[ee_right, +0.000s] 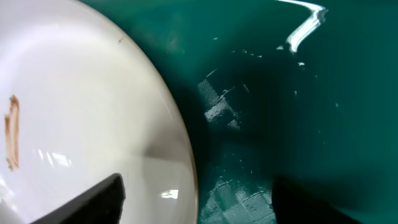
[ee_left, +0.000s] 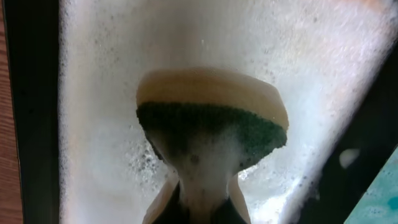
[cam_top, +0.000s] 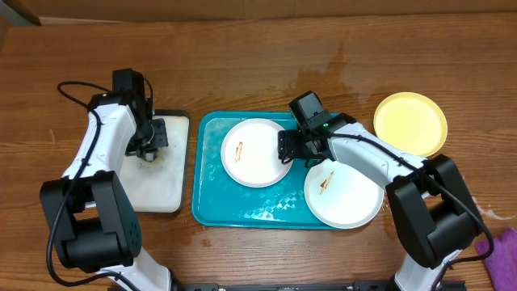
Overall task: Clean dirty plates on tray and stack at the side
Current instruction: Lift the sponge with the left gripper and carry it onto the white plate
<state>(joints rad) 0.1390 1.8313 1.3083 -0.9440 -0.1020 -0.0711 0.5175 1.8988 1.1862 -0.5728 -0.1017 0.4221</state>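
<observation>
The teal tray (cam_top: 208,198) lies mid-table. One white plate (cam_top: 252,153) with an orange smear sits at its upper left. A second smeared white plate (cam_top: 347,202) sits at its lower right and overhangs the rim. The yellow-green plate (cam_top: 409,123) lies on the table to the right of the tray. My right gripper (cam_top: 292,150) is open, its fingers (ee_right: 199,205) either side of the first white plate's (ee_right: 81,106) right rim, low over the tray floor (ee_right: 292,112). My left gripper (cam_top: 149,149) is shut (ee_left: 205,202) on a foamy green-and-yellow sponge (ee_left: 211,124) over the white tray.
The smaller white tray (cam_top: 157,190), wet with suds (ee_left: 99,124), lies left of the teal tray. A purple cloth (cam_top: 502,255) lies at the table's lower right corner. A damp patch (cam_top: 339,69) marks the wood behind the teal tray.
</observation>
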